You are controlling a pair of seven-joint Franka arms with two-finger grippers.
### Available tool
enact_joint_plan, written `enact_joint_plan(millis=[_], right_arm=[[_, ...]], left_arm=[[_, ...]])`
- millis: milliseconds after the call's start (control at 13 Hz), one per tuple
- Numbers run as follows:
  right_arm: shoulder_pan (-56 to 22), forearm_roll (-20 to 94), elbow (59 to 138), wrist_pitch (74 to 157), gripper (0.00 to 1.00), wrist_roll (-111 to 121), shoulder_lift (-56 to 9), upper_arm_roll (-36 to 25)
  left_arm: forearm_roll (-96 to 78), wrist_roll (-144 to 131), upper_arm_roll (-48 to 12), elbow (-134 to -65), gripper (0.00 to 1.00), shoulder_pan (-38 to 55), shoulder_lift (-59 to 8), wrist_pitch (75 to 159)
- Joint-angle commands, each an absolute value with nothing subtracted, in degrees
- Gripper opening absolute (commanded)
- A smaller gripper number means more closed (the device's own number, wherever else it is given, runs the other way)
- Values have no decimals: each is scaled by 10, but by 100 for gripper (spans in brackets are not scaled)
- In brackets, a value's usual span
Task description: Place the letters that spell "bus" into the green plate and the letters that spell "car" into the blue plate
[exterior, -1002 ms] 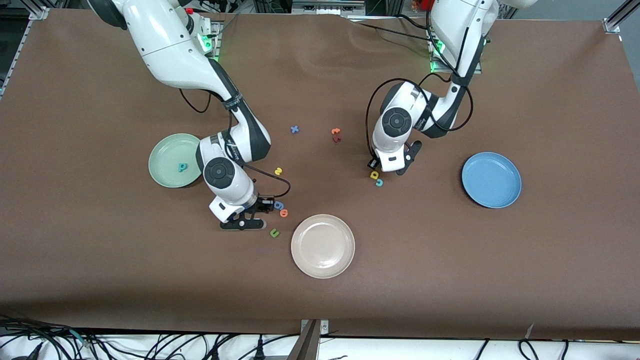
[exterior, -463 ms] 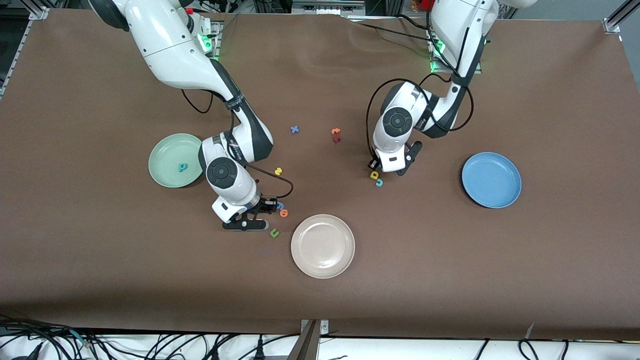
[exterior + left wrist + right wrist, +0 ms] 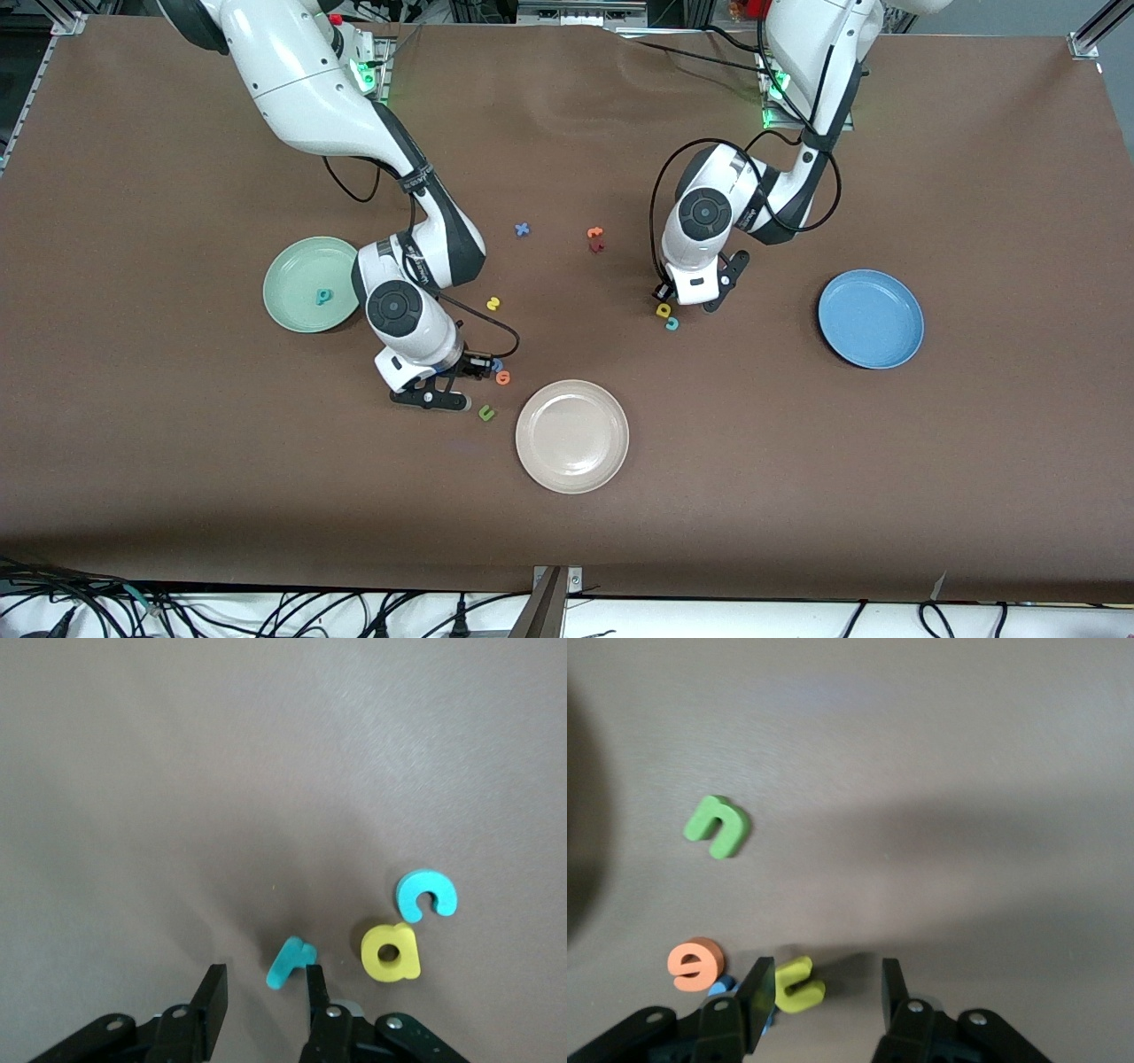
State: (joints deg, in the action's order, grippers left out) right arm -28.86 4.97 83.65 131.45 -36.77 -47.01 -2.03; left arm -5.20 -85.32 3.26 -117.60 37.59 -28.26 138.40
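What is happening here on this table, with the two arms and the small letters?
Two arms sort foam letters into plates. The right gripper has its open fingers around a yellow u; the left gripper is open beside a teal r. A teal letter already lies in the green plate; the blue plate has none.

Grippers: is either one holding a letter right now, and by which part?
Neither. The left gripper stands open beside the teal r; the right gripper stands open around the yellow u, both letters lying on the table.
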Motion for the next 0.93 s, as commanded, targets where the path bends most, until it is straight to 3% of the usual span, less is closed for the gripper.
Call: enact_joint_plan(millis=[0,308,848], right_arm=[[-292,55,825,1277,57,-504,-459,-24],[-279,52,825,1281,58,-752,-467,-25],[-283,59,805,1327,54,-881,-500,-15]], left_arm=[[-25,-860,33,-1194,43,375,-272,1402],[-26,-860,33,-1194,43,375,-272,1402],[-32,-860,33,-1190,42,376,-270,1414]])
